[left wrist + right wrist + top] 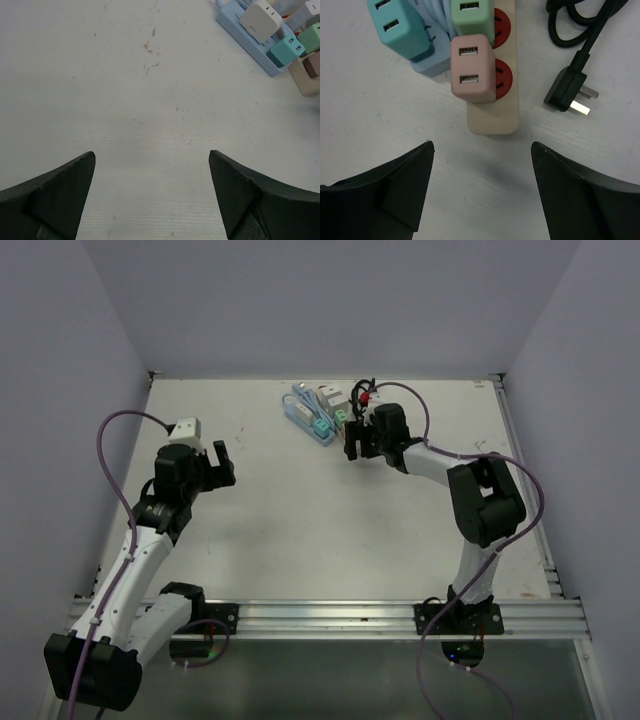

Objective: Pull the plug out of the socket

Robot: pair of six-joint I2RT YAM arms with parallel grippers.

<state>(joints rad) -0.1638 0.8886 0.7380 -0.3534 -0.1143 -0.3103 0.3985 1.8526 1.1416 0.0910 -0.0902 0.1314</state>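
Approach step, seemingly: the right hand (481, 152) gapes empty, the pink boxy plastic USB plug (472, 67) just ahead of it, seated in a beige plastic socket strip (492, 120). Next: advance, straddle it, close, pull.

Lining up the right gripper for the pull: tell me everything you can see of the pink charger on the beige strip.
The pink charger is a boxy plastic adapter with rounded corners and two USB ports on its upward face. It stands plugged into the beige strip, over the red socket nearest the strip's end, partly hiding it. A green charger sits just behind; contact unclear. Nothing grips it: the right gripper hangs open short of the strip's end.
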